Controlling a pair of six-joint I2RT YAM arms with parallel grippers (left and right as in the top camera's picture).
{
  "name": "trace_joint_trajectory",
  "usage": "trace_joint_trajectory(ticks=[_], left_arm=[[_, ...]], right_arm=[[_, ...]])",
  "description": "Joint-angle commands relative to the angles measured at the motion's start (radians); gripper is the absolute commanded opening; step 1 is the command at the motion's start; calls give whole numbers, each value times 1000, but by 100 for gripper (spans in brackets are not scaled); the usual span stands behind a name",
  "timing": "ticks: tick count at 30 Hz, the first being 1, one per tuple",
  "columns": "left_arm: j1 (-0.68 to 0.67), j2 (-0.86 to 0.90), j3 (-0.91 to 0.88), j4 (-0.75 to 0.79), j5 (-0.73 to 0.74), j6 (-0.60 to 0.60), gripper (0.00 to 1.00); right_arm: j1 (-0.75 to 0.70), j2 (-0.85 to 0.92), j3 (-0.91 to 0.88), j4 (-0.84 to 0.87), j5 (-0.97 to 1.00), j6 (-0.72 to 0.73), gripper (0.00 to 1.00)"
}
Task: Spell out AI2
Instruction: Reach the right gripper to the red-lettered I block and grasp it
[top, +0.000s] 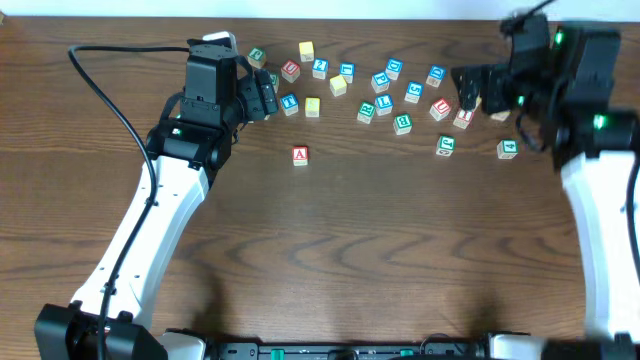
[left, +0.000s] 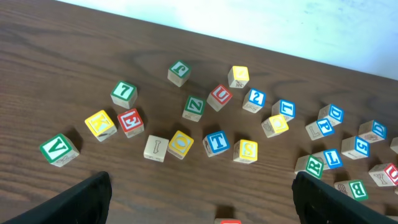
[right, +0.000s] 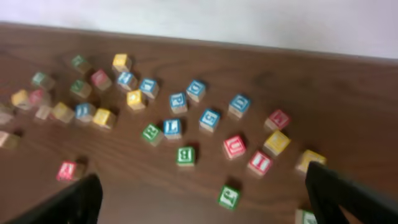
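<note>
The wooden table (top: 400, 250) carries a loose scatter of lettered blocks (top: 384, 104) across its far part, all lying singly, none stacked. The red A block (top: 300, 155) sits alone, nearer than the scatter and left of centre, with its letter face up and touching nothing. The blue 2 block (top: 320, 67) lies in the far left part of the scatter, with a yellow block (top: 306, 50) close by on its far-left side and a blue block (top: 347, 71) near its right. The red I block (top: 463, 117) lies at the right end of the scatter, just beside another red block (top: 440, 109) on its left. Two green blocks (top: 445, 146) lie apart from each other on the near right edge of the scatter. The left gripper (top: 265, 97) hovers over the left end of the scatter, to the far left of the red A block. Its wrist view shows the fingers (left: 81, 199) spread wide at the lower corners with only table and blocks between them: released, holding nothing. The right gripper (top: 468, 92) hovers over the right end of the scatter, well above the red I block. Its wrist view is blurred but shows both fingers wide apart and grasping nothing, with the red I block resting on the table ahead of them.
</note>
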Motion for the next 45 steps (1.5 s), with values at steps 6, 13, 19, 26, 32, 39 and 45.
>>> trace_joint_trajectory(ticks=[6,13,19,26,32,39,45], left_arm=[[2,-13,12,2,-3,-1,92],[2,-13,12,2,-3,-2,92],[2,-13,12,2,-2,-2,92],[2,-12,11,1,-2,-2,92],[2,-12,11,0,-2,-2,92],[2,-11,11,0,-2,-2,92],[2,-11,10,0,-2,-2,92]], right_arm=[[-105,190,172,-105,-143,-20,99],[-108,225,172,-174,-101,-20,99],[-106,262,148,-158,21,74,95],[-106,389,148,-164,191,312,77],[-101,462,148,-65,194,376,62],[-53,550,191,-37,217,414,52],[-31,709,401,-187,235,377,53]])
